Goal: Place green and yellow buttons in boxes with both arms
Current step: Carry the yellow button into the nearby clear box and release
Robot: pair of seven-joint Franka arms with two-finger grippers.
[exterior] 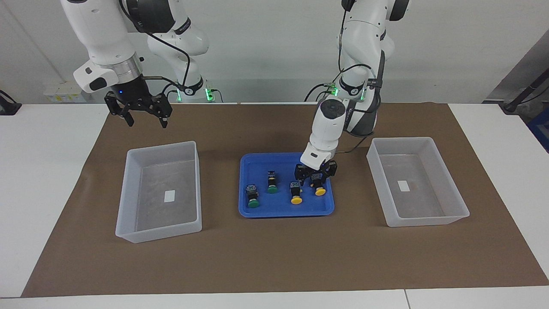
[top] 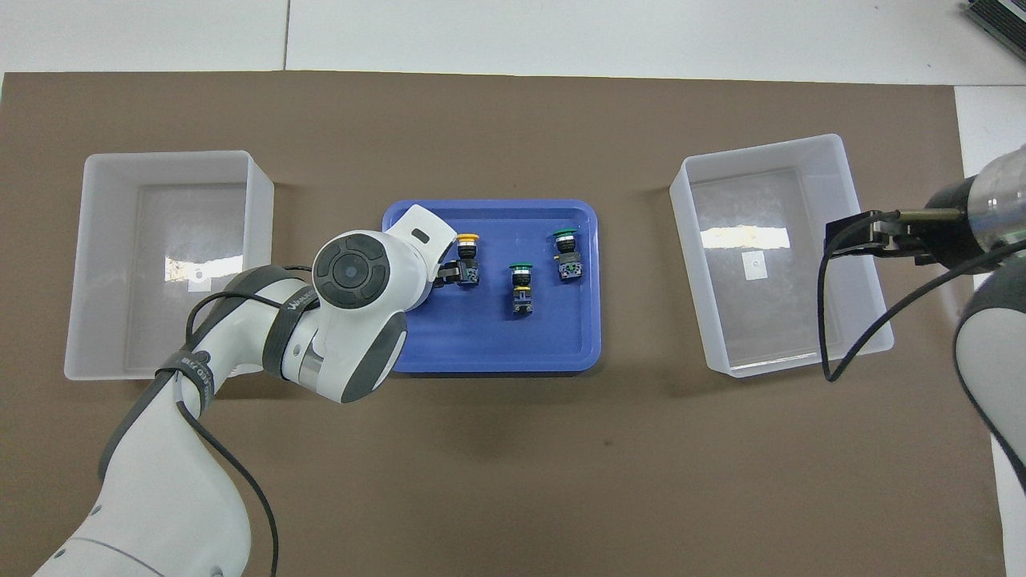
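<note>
Four buttons lie in the blue tray point(exterior: 283, 211) point(top: 497, 353): two green point(exterior: 252, 195) point(exterior: 272, 182) and two yellow point(exterior: 295, 192) point(exterior: 319, 187). My left gripper point(exterior: 316, 177) is down in the tray, open, its fingers on either side of the black body of the yellow button toward the left arm's end. In the overhead view the left wrist hides that button. The other yellow one point(top: 467, 260) and both green ones point(top: 521, 289) point(top: 567, 255) show. My right gripper point(exterior: 146, 116) point(top: 838, 236) is open and empty, raised by the box point(exterior: 150, 210) point(top: 769, 320) at the right arm's end.
A second whitish box point(exterior: 424, 201) point(top: 160, 224) stands at the left arm's end. Both boxes hold only a small white label. Everything rests on a brown mat point(exterior: 274, 257) on the white table. Black cables hang from both wrists.
</note>
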